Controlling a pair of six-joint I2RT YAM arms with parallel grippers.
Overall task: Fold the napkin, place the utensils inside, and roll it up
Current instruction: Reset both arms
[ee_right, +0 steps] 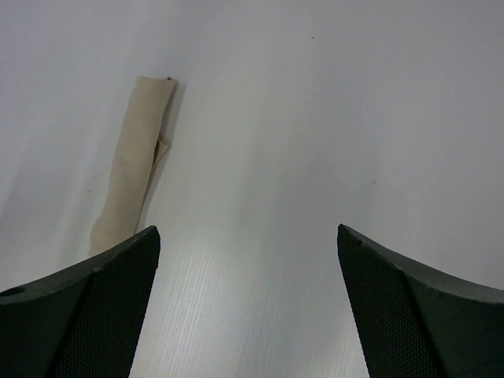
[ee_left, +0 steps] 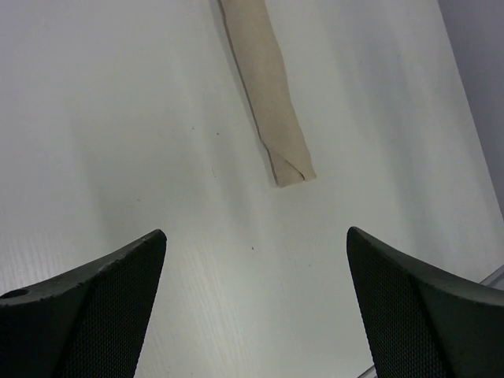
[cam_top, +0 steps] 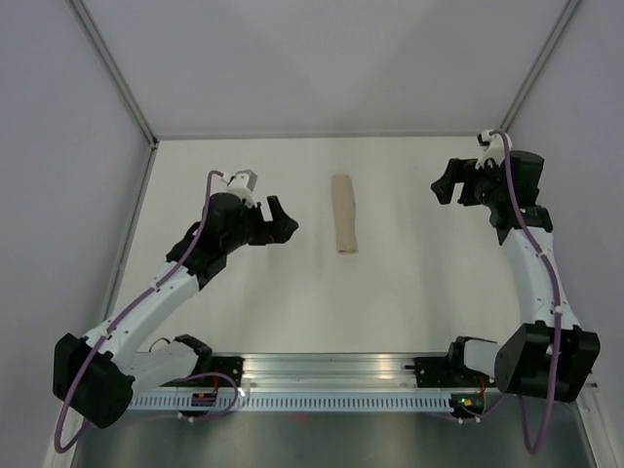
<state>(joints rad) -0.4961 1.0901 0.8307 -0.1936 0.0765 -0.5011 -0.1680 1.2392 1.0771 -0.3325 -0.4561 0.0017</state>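
The beige napkin (cam_top: 343, 214) lies rolled into a narrow tube in the middle of the white table, long axis pointing away from me. It also shows in the left wrist view (ee_left: 268, 87) and the right wrist view (ee_right: 135, 161). The utensils are hidden; none shows outside the roll. My left gripper (cam_top: 284, 225) is open and empty, left of the roll and apart from it. My right gripper (cam_top: 446, 186) is open and empty, well to the right of the roll.
The white table (cam_top: 409, 283) is bounded by grey walls on the left, back and right. A metal rail (cam_top: 331, 375) with the arm bases runs along the near edge.
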